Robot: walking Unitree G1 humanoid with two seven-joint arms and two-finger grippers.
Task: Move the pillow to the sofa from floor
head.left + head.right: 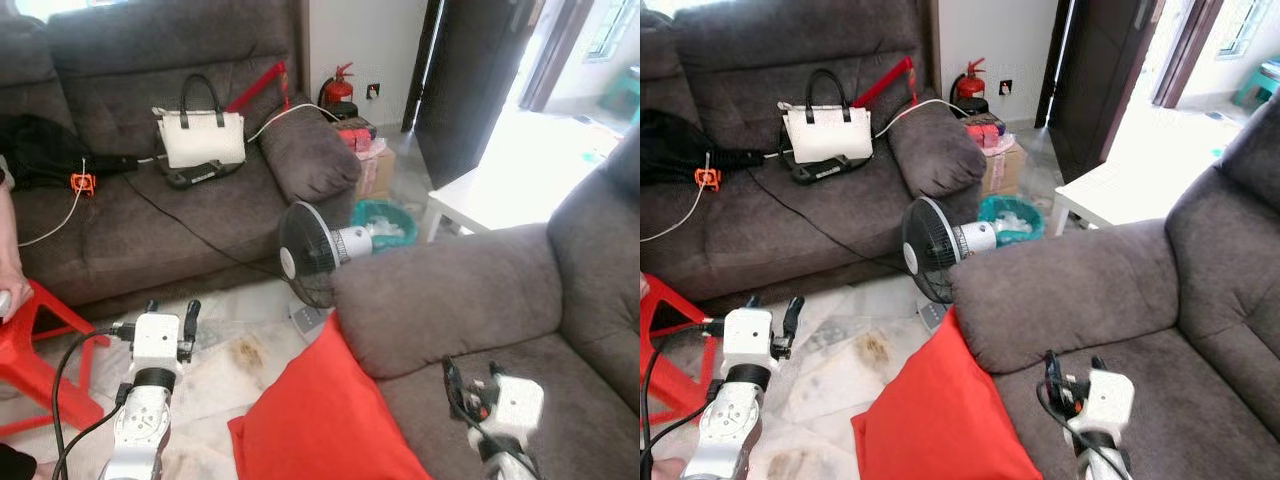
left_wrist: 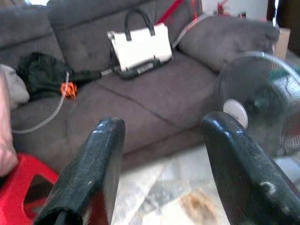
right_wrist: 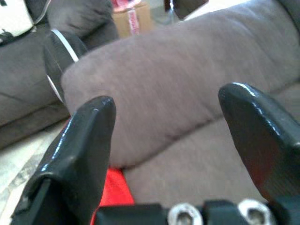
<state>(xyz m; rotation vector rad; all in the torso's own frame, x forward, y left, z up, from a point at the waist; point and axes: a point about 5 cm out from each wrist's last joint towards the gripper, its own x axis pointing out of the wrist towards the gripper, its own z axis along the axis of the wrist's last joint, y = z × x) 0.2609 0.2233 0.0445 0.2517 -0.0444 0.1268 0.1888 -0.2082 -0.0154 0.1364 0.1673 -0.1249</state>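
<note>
Both the left gripper (image 2: 161, 159) and right gripper (image 3: 173, 140) gape wide, holding nothing, red pillow (image 1: 325, 420) leaning against sofa (image 1: 480, 300).

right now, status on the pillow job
Left gripper open over floor, right gripper open over sofa seat. Red pillow leaning on sofa front, not held. Fan stands close.

Daylight floods in from the doorway (image 1: 560, 100), blowing out the white tabletop (image 1: 480, 200) beside it; both wrist views are softly blurred.
</note>
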